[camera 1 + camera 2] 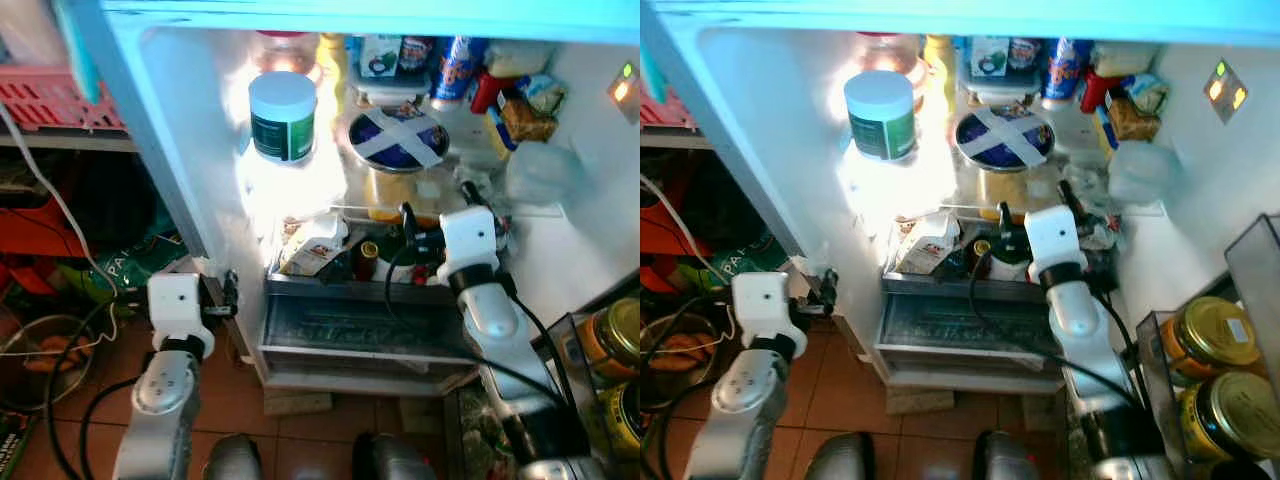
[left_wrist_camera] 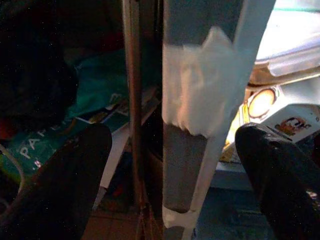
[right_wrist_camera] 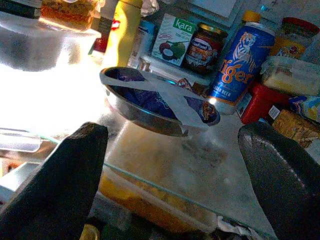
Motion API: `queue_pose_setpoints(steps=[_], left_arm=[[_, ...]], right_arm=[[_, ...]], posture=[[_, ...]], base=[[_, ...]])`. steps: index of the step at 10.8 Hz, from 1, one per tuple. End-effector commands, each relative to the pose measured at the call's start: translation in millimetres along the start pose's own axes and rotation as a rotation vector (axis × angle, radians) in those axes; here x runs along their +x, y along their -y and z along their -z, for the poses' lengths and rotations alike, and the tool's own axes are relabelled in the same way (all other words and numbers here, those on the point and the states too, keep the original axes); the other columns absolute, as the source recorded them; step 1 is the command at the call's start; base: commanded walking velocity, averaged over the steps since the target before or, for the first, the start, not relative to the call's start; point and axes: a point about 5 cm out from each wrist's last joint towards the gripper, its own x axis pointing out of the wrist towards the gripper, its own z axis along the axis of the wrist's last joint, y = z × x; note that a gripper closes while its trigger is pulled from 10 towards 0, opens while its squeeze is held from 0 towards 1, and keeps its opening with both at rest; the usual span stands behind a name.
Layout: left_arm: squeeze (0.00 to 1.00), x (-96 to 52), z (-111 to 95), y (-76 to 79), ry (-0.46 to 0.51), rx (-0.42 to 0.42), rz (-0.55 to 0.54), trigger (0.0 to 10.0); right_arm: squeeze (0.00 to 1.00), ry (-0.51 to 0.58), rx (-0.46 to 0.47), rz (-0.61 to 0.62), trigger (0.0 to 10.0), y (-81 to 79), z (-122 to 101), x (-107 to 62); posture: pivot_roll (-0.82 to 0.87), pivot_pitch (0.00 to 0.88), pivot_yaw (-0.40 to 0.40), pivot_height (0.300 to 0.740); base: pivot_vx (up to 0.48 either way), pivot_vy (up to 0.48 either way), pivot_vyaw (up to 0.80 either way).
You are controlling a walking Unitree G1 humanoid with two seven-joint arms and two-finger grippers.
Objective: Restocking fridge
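On the fridge shelf [image 1: 400,215], jar [image 1: 283,117] left of bowl [image 1: 398,138]; can [image 1: 455,68] behind

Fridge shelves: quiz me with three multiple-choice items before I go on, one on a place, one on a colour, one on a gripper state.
1. Where does the blue Tiger can stand?
A. in the bottom drawer
B. on the glass shelf, behind the taped steel bowl
C. on the floor

2. What colour is the lid of the big jar at the shelf's left?
A. red
B. black
C. pale blue

3. How is the right gripper?
A. open, empty
B. shut on the bowl
C. shut on a carton

Answers: B, the right wrist view shows it behind the bowl; C, the lid is pale blue; A, its fingers stand wide apart.
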Motion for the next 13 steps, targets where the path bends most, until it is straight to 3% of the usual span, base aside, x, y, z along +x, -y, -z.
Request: queue_pose_setpoints(steps=[1,6,13], left_arm=[[0.00,0.8,2.1,1.3,0.000,-0.004,-0.005,10.0],[0.00,6.9,3.7,7.9,0.015,-0.020,0.008,10.0],[0.00,10.2,2.9,6.8,0.026,-0.024,-0.009,10.0]], right_arm=[[1.00,-0.015,0.010,0.013,10.0,6.0,-0.3,-5.2],[1.00,-0.071,0.066,-0.001,10.0,-6.5,3.1,-13.4],[1.00,-0.088,0.071,0.002,10.0,-6.2,3.3,-13.1]], posture=[[0.04,0.074,-0.019,0.740],[0.02,0.068,-0.019,0.740],[0.02,0.067,-0.019,0.740]], base=[[0.000,0.000,0.00],[-0.109,0.000,0.00],[0.000,0.000,0.00]])
